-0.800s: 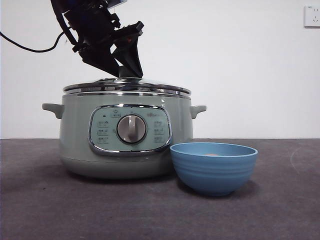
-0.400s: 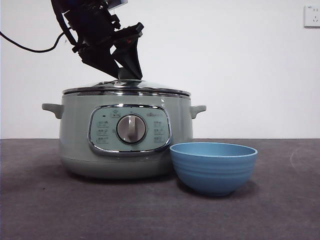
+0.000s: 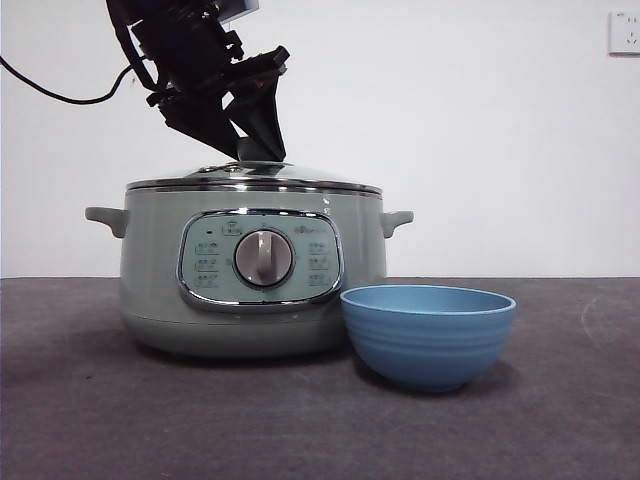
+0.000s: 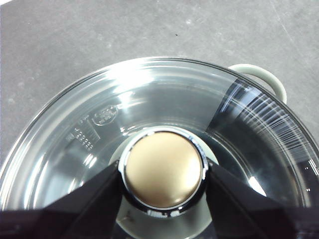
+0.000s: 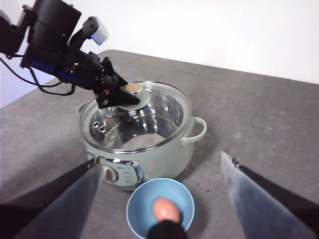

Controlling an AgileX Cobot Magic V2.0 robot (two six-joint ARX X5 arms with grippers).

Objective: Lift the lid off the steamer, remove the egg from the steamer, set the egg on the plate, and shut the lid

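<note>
The left gripper [image 3: 255,140] comes down from above with its two black jaws closed on either side of the knob [image 4: 163,169] of the lid [image 4: 149,99], which sits level on the rim of the steamer [image 3: 160,290]; the knob's top looks tan in the wrist view. The right gripper [image 5: 159,199] hangs high above the table with its jaws spread wide and nothing between them, looking down on the plate [image 5: 137,209]. The egg [image 5: 166,209] lies in the plate, which stands on the grey table [image 3: 100,420] just beside the steamer's front.
</note>
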